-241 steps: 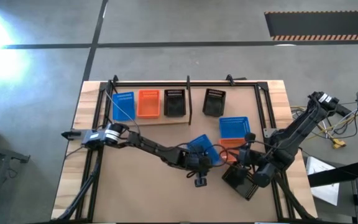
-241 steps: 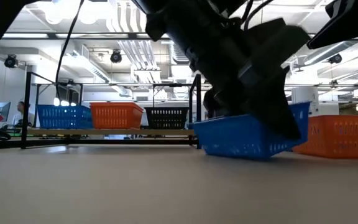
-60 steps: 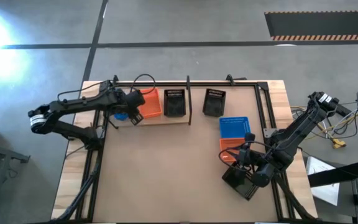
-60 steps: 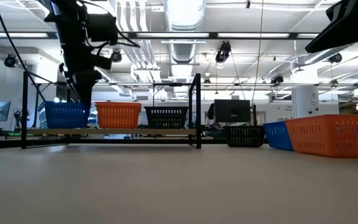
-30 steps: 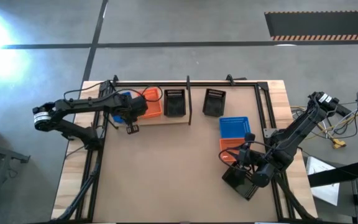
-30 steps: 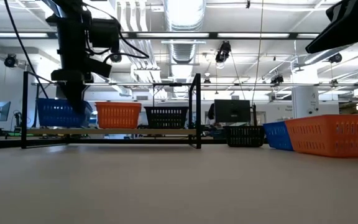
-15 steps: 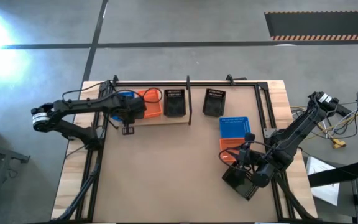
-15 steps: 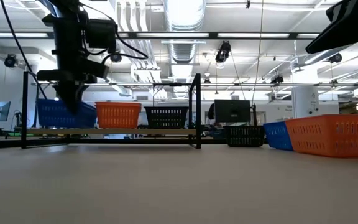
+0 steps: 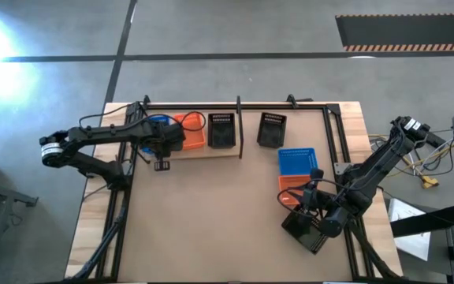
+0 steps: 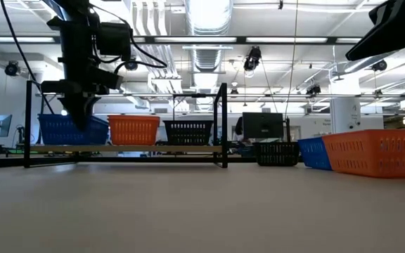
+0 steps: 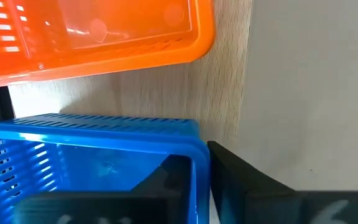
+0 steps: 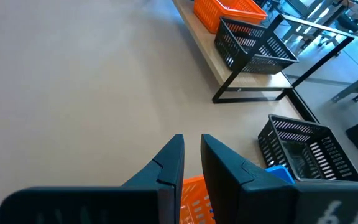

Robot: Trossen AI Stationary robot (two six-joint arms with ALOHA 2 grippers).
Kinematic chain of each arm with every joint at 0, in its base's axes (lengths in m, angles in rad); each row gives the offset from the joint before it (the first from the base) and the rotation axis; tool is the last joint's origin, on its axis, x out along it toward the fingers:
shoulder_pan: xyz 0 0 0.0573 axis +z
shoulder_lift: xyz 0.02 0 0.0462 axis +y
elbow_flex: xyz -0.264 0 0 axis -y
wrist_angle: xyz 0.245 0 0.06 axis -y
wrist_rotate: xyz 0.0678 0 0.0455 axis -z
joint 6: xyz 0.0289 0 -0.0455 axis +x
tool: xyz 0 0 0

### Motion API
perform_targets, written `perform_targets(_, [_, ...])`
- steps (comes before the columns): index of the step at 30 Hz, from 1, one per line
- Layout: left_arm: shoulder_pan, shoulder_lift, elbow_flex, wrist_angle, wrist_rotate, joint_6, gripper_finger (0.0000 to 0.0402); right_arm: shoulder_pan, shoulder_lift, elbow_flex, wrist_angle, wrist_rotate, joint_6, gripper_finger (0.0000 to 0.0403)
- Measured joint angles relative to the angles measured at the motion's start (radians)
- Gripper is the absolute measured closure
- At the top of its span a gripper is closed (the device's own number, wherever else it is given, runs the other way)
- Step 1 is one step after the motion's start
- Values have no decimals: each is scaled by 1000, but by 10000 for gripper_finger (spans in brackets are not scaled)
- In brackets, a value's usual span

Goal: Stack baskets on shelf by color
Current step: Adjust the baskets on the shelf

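- The blue basket [image 9: 158,121], upper left of the high view, is mostly covered by the left gripper [image 9: 161,144], whose fingers straddle its wall on the shelf [image 9: 211,151].
- Right gripper [image 12: 191,163], lower right, fingers nearly together, empty.

In the high view the left arm covers most of the blue basket [image 9: 158,122] on the shelf [image 9: 211,151]. The right gripper [image 9: 304,225] and the black basket [image 9: 306,233] beneath it merge together. The orange basket [image 11: 98,31] runs off the left wrist view's edge.
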Motion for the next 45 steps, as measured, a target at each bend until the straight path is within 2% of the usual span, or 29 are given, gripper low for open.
perform_targets(6, [0,0,0,0,0,4,308,0,0,0,0,0,0,355])
perform_targets(11, [-1,0,0,0,16,31,291,0,0,0,0,0,0,355])
perform_targets(24, [-24,0,14,6,35,54,356,0,0,0,0,0,0,355])
perform_targets(45, [-37,11,7,46,10,177,359,0,0,0,0,0,0,355])
